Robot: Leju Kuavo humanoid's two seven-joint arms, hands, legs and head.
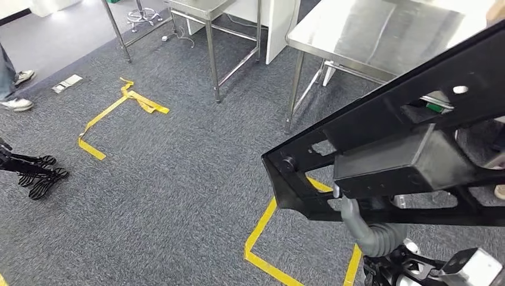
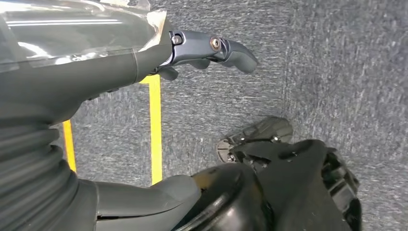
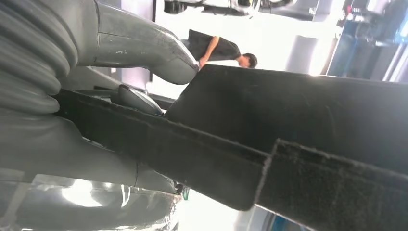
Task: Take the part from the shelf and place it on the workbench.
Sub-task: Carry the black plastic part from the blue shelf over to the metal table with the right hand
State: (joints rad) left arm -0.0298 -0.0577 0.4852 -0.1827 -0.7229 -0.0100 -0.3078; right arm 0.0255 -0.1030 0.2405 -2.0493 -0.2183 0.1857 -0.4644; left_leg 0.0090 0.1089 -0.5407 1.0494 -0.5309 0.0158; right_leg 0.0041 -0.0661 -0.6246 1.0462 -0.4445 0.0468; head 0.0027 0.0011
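The part is a long black frame with a boxy block on it, carried tilted across the right of the head view above the carpet. My right hand grips it, the thumb pressed on its upper face and the darker fingers under its edge; the part fills most of the right wrist view. The hand's grey ribbed cover shows beneath the frame. The steel workbench stands ahead at the upper right. My left hand hangs low out of the head view, fingers spread over the carpet, holding nothing.
A second steel table stands at the back centre beside a white cabinet. Yellow tape marks and a taped rectangle lie on the grey carpet. A person's shoes are at the left edge; another person stands farther off.
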